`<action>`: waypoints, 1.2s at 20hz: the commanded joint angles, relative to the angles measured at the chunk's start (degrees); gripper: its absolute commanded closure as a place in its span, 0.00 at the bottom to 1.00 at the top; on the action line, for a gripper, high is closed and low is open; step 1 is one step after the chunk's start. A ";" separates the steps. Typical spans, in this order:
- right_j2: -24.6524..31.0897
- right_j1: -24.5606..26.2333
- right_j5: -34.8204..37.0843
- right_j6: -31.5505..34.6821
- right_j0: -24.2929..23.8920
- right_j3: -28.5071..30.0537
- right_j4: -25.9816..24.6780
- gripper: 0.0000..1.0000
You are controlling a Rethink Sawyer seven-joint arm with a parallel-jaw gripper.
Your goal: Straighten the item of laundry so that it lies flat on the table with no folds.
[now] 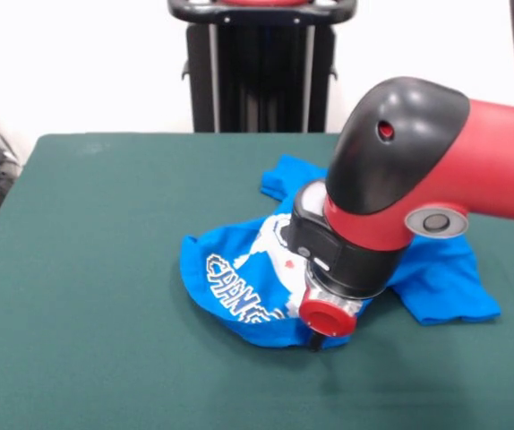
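The dark green worktop fills the view, and the blue T-shirt lies crumpled near its middle. Taking the shirt as landmark: its left part is a rounded, bunched lobe with white lettering curving along the hem, and part of a white print shows above that. A sleeve sticks out at the shirt's far edge. The red and black arm reaches in from the right and covers the shirt's centre. The tool points down at the shirt's near hem, only a dark tip showing below the red wrist ring; whether it is open or closed cannot be told. To the right of the arm, another blue flap lies flat on the worktop.
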 commanded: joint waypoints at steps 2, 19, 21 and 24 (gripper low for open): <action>2.07 -0.84 3.86 10.03 -1.33 -3.98 5.96 1.00; -3.02 -1.92 12.22 11.87 -5.74 -7.44 8.29 1.00; -2.81 -1.94 12.36 11.20 -5.61 -6.78 8.54 1.00; -1.62 -2.07 12.28 9.36 -4.72 -5.25 9.63 1.00</action>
